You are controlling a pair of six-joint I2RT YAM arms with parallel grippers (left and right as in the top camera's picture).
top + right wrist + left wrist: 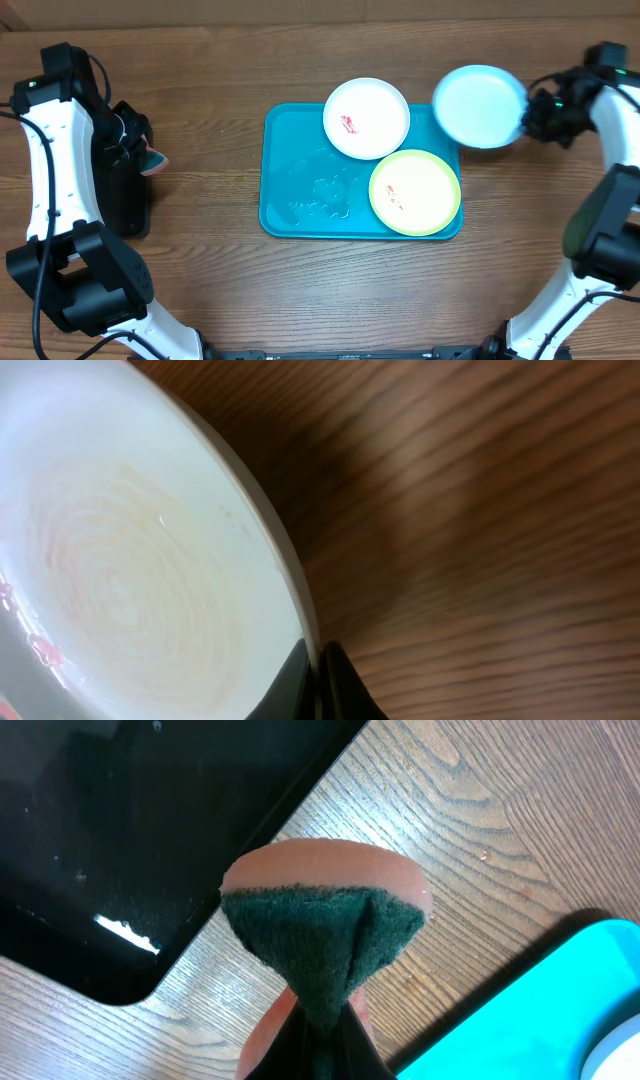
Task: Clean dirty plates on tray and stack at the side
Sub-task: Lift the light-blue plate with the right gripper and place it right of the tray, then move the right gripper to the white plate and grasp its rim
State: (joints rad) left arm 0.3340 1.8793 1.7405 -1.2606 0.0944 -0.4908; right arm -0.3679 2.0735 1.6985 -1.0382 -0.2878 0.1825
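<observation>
At my left I see a black tray (122, 195) lying on the wooden table (210, 300). A pink sponge (322, 935), dark green scouring face folded inward, is just off that tray's corner, over bare wood.

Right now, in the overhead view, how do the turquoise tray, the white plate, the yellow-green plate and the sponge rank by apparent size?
1. turquoise tray, clearly the largest.
2. white plate and yellow-green plate: they look alike in size, so I leave them unranked.
3. sponge, the smallest.
</observation>
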